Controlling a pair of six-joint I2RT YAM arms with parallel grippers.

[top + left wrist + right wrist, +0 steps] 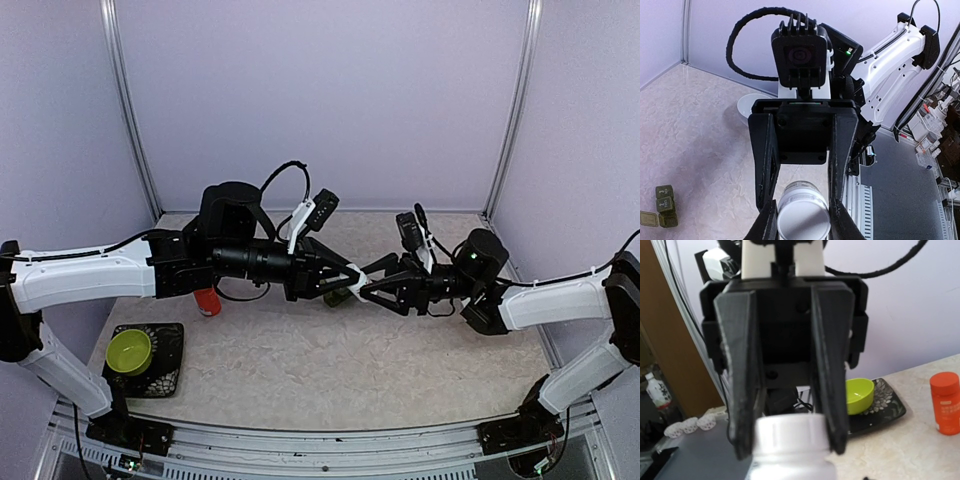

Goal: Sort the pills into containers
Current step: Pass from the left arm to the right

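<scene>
Containers (pixel 665 205), dark green, three joined square cells

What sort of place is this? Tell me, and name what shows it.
Probably a robotics lab test cell: two arms bolted at the edge of a table, lilac panel walls in metal framing, and staged props such as a lime-green bowl and an orange bottle.

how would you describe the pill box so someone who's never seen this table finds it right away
Find the middle of the beige table, above which a white bottle is held. On the table nearby lies the pill box, a short row of small square cells. It is the only dark green thing: the bowl is lime green and round, the other bottle orange.
</scene>
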